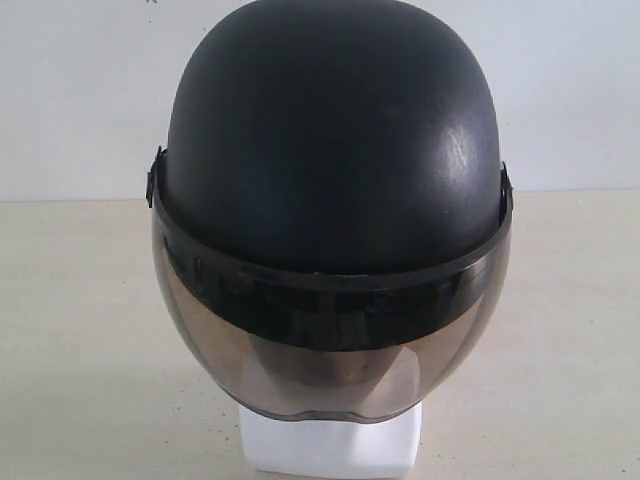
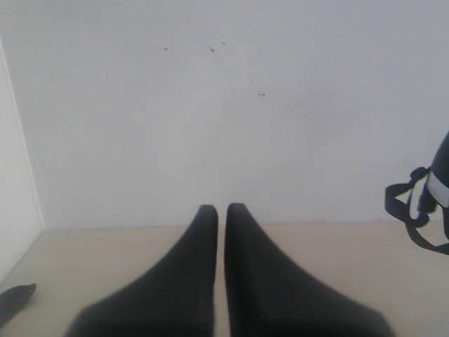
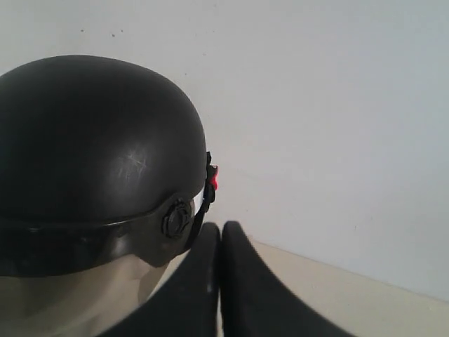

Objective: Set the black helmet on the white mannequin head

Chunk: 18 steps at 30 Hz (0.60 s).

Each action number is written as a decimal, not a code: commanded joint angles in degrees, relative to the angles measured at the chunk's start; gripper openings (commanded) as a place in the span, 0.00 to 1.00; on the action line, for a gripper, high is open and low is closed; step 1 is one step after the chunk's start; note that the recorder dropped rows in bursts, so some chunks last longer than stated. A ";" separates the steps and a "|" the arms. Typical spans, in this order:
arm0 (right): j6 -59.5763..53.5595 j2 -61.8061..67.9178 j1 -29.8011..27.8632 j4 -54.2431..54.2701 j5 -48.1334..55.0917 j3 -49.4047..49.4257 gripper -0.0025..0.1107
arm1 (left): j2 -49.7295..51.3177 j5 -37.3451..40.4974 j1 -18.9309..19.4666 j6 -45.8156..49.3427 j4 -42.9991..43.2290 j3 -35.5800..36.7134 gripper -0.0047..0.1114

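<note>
The left claw (image 2: 222, 209) was closed, its two black fingers (image 2: 203, 253) pressed nearly together with only a thin slit between them and nothing held. It hung low over the beige table (image 2: 105, 260), pointing at a plain white wall (image 2: 210, 105). Well apart from it, at the edge of the left wrist view, a looped black strap (image 2: 407, 210) dangled from the helmet (image 2: 442, 168), most of which was cut off there. A white side panel (image 2: 14, 175) stood at the opposite edge, and a dark strip (image 2: 15, 300) lay on the table near it; what it was could not be made out.

The right claw (image 3: 221, 227) was closed too and empty. It sat just beside the helmet (image 3: 91, 140), below a round knob (image 3: 176, 221) where the visor hinged; whether a finger touched the shell could not be told. A small red clip (image 3: 213, 177) showed at the helmet's rear edge.

The helmet (image 1: 335, 140) sat upright on the mannequin head (image 1: 330, 452), covering its crown. In the exterior view the smoky visor (image 1: 330, 340) hung down over the face, which showed only as a dim shape behind the tint. Just the white neck block was plain below the visor, and its foot showed just inside the frame. In the right wrist view a pale patch of the mannequin head (image 3: 63, 309) showed under the visor.
</note>
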 commanded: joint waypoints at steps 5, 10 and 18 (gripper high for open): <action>-1.32 -0.34 -0.31 0.77 0.33 0.26 0.02 | -0.24 -3.01 1.68 0.80 3.36 3.58 0.08; -1.32 -0.34 -0.31 0.77 0.33 0.26 0.02 | -0.24 -5.15 1.68 0.80 3.08 3.71 0.08; -1.21 -0.34 -0.31 0.77 0.33 0.26 0.02 | -0.24 -4.99 1.68 0.80 0.33 3.71 0.08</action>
